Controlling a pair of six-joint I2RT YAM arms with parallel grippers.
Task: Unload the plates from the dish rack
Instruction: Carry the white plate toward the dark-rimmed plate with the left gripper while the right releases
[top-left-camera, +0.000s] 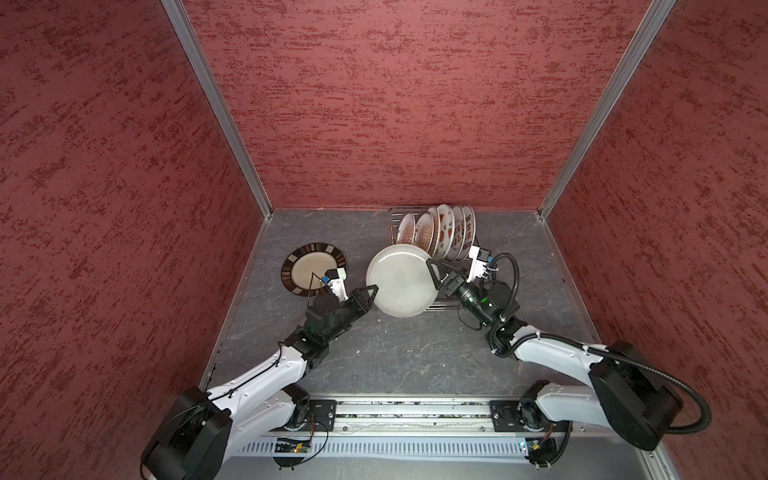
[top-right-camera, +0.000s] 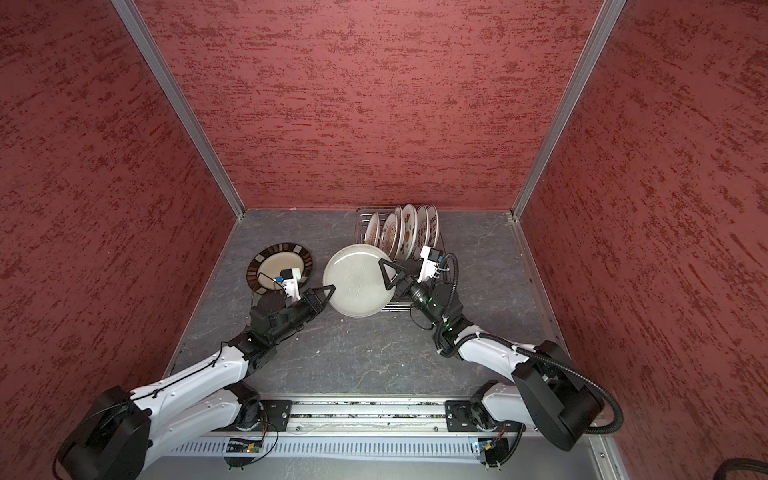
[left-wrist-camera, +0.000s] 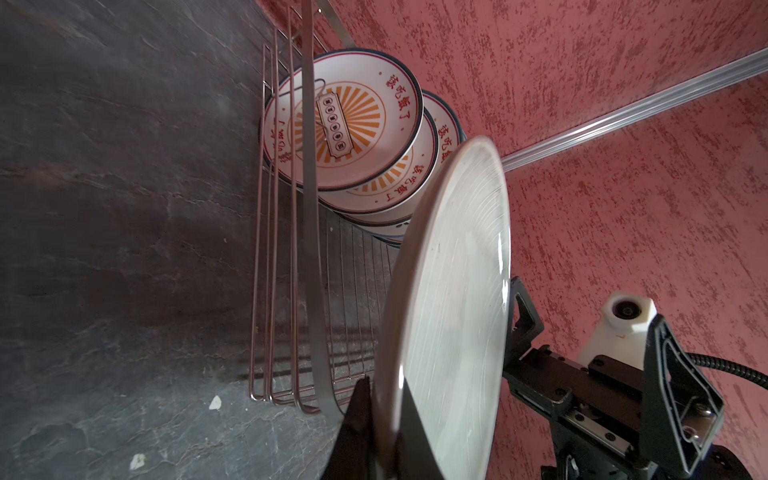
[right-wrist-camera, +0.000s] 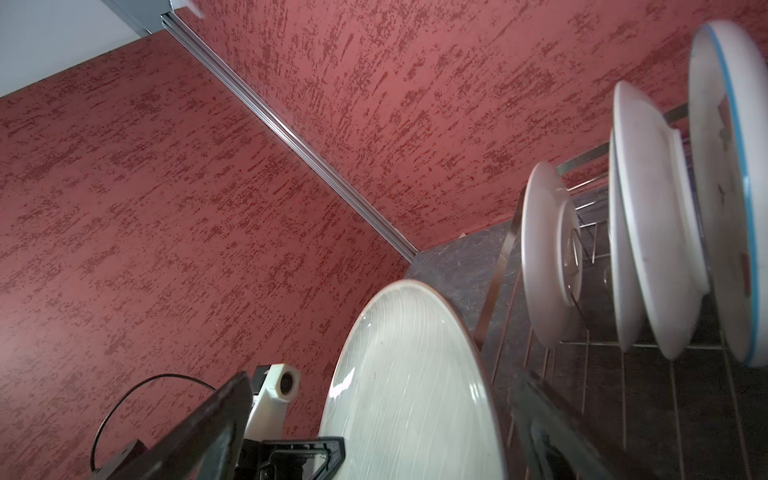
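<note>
The left gripper (top-left-camera: 373, 289) is clamped on the rim of 1 plain white plate (top-left-camera: 400, 280), held tilted over the table (top-left-camera: 395, 353) at the near-left edge of the dish rack (top-left-camera: 393, 226). The right gripper (top-left-camera: 444, 272) has its jaws spread wide and straddles the opposite rim. The other plates (top-left-camera: 446, 228) stand upright at the rack's far end.

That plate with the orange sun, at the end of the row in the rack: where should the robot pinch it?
Probably the top rim, coming straight down from above. The sunburst plate stands on edge at the end of the row in the dish rack, so its top rim sticks up free. Its printed face looks onto bare rack, while other plates crowd close behind it.
</note>
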